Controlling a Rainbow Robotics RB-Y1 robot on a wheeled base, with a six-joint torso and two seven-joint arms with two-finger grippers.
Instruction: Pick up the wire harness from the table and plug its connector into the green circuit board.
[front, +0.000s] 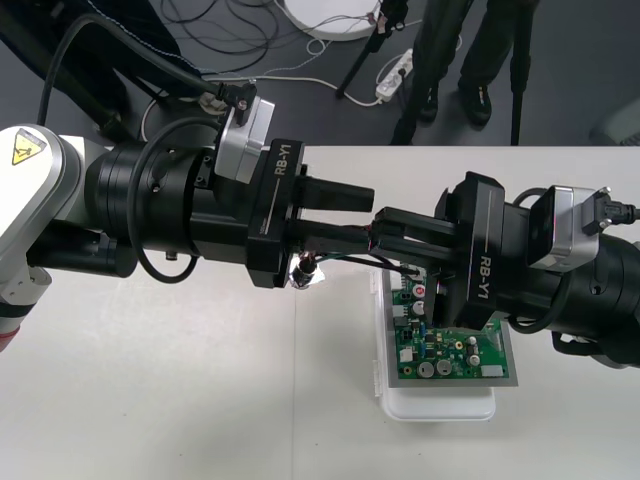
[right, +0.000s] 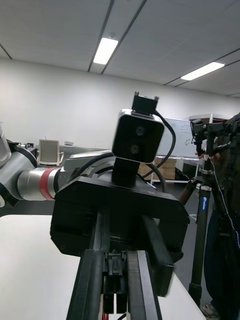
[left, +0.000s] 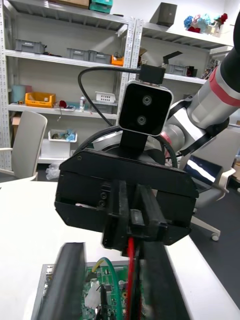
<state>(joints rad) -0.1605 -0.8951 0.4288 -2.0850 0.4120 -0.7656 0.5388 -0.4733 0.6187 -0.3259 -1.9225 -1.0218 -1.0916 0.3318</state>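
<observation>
The right gripper (front: 390, 232) is clenched on the black plug (right: 115, 272) of the harness (front: 350, 258). The plug sits pinched between its two fingers (right: 87, 287), a hold that looks chosen so the plug can be passed to the left gripper. Facing it tip to tip, the left gripper (front: 368, 213) is closing: its fingers still stand apart, and the red, green and black wires (left: 130, 270) run through the gap, not yet squeezed. This reads as a mid-air hand-over, one gripper taking the wires while the other still holds the plug end. From the plug the wires sag toward the left arm, and the metal socket (front: 305, 272) sits low under the left gripper's body; whether it hangs free or touches the table (front: 150, 400) I cannot tell. The green board (front: 455, 350) lies on its white base (front: 440, 405) under the right gripper, partly covered by it, so the plug is held high above the board and is not in it. The pick-up looks done and the plugging remains; next, the left gripper likely closes on the wires and the right gripper lets go
</observation>
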